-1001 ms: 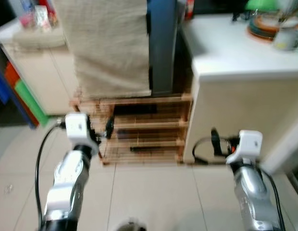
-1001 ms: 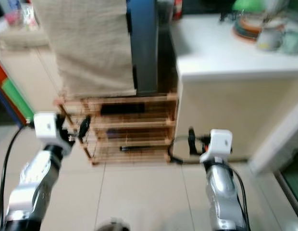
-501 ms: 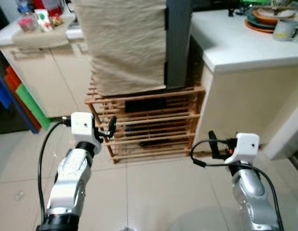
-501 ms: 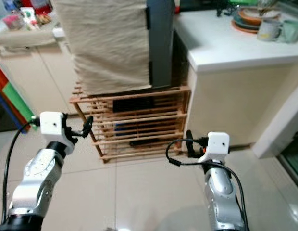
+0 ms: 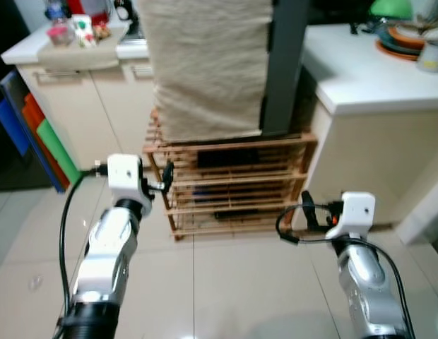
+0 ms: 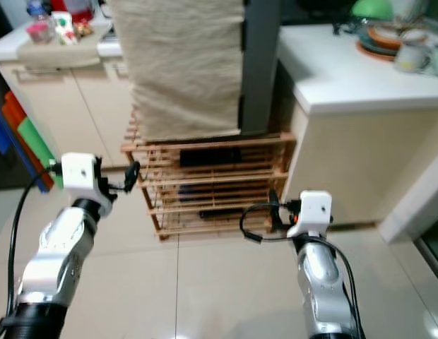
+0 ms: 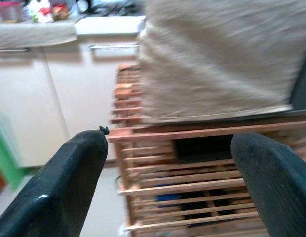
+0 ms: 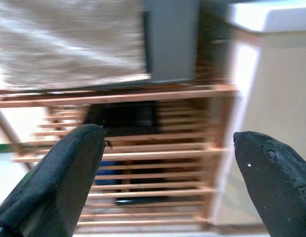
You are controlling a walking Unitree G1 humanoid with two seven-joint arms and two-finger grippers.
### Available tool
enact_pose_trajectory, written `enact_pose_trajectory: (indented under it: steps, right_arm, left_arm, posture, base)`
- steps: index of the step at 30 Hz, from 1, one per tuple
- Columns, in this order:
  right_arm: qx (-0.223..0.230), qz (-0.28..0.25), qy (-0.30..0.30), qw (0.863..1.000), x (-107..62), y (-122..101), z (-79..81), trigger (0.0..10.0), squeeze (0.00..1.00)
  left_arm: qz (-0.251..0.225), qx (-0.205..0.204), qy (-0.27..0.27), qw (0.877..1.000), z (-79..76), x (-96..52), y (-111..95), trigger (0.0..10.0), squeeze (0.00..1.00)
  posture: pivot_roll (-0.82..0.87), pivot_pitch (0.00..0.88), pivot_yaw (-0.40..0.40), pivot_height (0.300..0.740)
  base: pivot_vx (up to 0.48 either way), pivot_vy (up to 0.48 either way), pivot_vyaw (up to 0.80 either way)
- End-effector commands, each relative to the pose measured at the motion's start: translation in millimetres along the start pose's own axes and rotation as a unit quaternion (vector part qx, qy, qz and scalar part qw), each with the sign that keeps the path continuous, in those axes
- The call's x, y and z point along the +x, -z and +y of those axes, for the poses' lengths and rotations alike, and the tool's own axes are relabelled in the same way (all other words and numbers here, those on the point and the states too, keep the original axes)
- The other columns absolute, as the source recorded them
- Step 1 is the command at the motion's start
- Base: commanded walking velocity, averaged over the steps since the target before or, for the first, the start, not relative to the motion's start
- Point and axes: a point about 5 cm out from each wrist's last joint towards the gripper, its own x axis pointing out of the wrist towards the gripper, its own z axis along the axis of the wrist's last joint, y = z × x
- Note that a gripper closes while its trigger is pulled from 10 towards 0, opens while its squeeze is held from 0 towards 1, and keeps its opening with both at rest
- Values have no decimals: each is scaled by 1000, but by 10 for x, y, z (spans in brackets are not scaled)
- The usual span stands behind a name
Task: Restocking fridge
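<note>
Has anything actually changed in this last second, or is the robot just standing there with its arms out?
Only the robot's viewpoint has shifted; the cloth-draped grey fridge on its slatted wooden rack and the white counter stayed put. The left gripper and right gripper remain raised, open and empty; nothing was grasped or released.

left gripper point(image 7: 168, 163): raised forward, fingers spread wide | right gripper point(image 8: 168, 168): raised forward; fingers spread wide

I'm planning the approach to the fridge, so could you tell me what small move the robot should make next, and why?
Probably one more short step forward. Both the left gripper and right gripper are open and empty, held out over bare floor tiles, apart from the cloth-draped grey fridge that stands on the wooden slatted rack.
</note>
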Motion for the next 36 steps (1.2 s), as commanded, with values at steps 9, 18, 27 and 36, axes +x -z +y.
enact_pose_trajectory:
  steps: [9, 18, 27, 36]
  right_arm:
    - [-11, -3, 7, 1000, -4, -25, -79, 10000, 180]
    - [7, -3, 21, 1000, -16, -32, -135, 10000, 180]
    - [12, -5, 60, 998, -290, -165, -353, 10000, 184]
    - [7, 1, 54, 999, -217, -173, -324, 10000, 184]
  left_arm:
    - [-1, 0, 4, 1000, -54, 30, -25, 10000, 0]
    - [2, -2, 6, 1000, -73, 27, -8, 10000, 0]
    - [72, 7, 120, 990, -137, -321, 157, 10000, 0]
    - [47, 2, 111, 993, -293, -207, 74, 10000, 0]
  posture:
    - [-18, 0, 63, 740]
    - [-24, 0, 65, 740]
    - [-15, 0, 60, 740]
    - [-24, 0, 62, 740]
  base:
    - [427, 0, 0]
    - [427, 0, 0]
    - [380, 0, 0]
    - [0, 160, 0]
